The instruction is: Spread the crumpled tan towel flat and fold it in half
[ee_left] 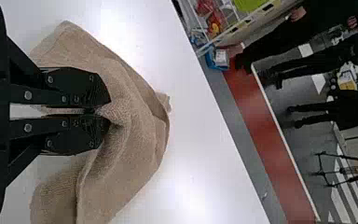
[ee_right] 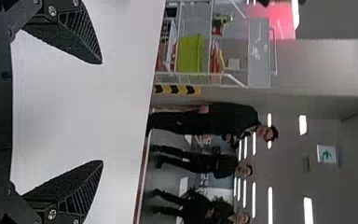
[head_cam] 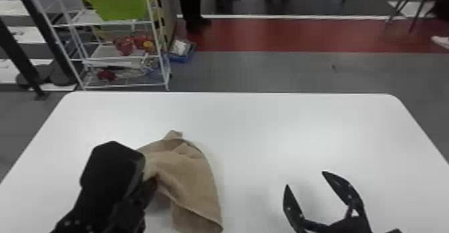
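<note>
Towel [head_cam: 195,180] clenched in left hand [head_cam: 150,184]; right hand [head_cam: 305,179] released, spread wide; sign [ee_right: 326,154] beyond bears green symbol.

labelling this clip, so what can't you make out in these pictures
Pinched part of the towel, left wrist view: hidden by the left gripper.
One towel end, left wrist view: cut off by the edge.
Red item low on the rack, head view: too small to identify.
</note>
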Available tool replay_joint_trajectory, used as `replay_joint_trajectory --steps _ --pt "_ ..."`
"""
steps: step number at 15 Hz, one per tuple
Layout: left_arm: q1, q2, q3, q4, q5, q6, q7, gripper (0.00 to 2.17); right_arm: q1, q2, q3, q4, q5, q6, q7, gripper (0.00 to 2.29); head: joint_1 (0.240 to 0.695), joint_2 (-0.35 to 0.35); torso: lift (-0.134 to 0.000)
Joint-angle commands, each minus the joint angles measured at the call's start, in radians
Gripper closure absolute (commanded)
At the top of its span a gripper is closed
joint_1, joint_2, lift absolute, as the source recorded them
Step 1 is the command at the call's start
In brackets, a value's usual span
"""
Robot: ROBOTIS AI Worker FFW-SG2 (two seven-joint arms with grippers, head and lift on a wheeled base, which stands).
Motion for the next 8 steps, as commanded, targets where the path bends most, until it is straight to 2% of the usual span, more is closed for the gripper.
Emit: replay_joint_trajectory --steps 1,4,5,7,8 --pt "-0.013 -0.013 -0.061 0.007 -0.036 0.004 -0.001 1.07 0.007 -0.009 0.052 -0.022 0.105 -0.011 0.035 0.12 0.695 0.036 -0.123" --pt "-0.015 -0.024 -0.089 0.007 -0.052 0.019 -0.001 1.07 0.007 -0.026 0.117 -0.04 0.242 -0.008 0.085 0.13 0.695 0.11 -0.123" --pt "-0.02 -0.024 -0.112 0.007 -0.065 0.037 -0.001 1.07 0.002 -0.027 0.141 -0.039 0.274 0.01 0.085 0.14 0.695 0.133 -0.123" --pt "-0.024 -0.024 -0.176 0.007 -0.133 0.037 -0.01 1.07 -0.009 -0.027 0.172 -0.039 0.301 0.053 0.085 0.14 0.695 0.185 -0.123" --pt "-0.024 -0.025 -0.187 0.007 -0.144 0.04 -0.01 1.07 -0.01 -0.027 0.181 -0.039 0.306 0.056 0.085 0.14 0.695 0.196 -0.123"
